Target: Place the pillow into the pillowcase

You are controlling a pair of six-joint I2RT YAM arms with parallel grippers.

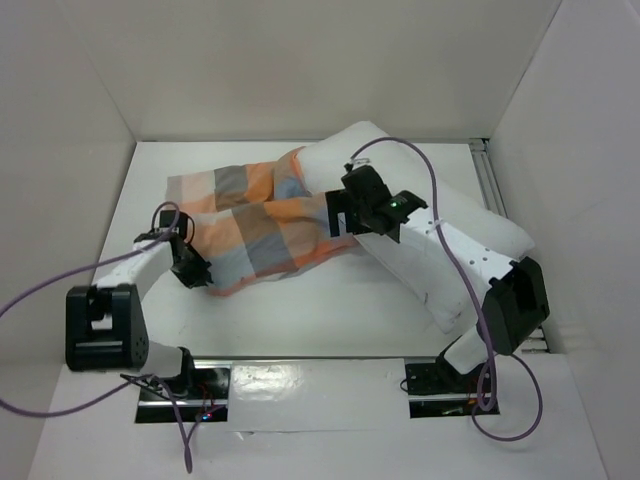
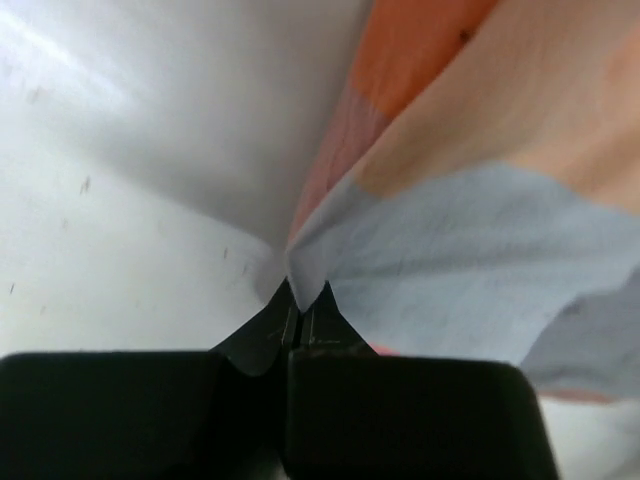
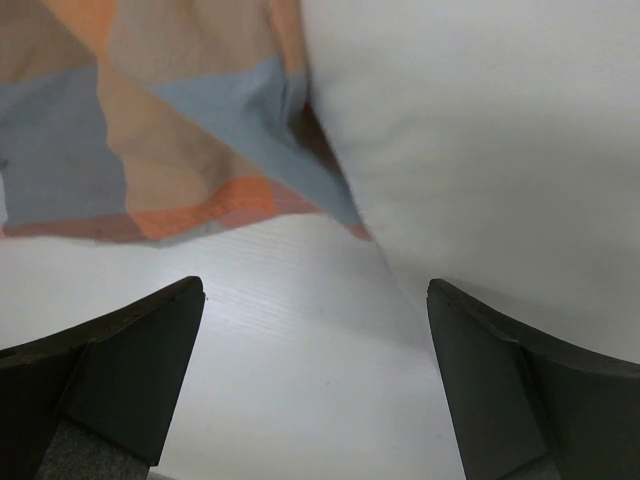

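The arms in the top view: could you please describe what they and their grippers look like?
The left arm and right arm both have white links, blocky black joints and a trailing purple cable. The left gripper and right gripper are black, with wedge-shaped fingers. A green light glows on the right wrist.

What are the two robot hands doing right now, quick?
Left gripper: closed, pinching the edge of the thin orange, grey-blue and cream checked cloth pillowcase.
Right gripper: open, holding nothing.
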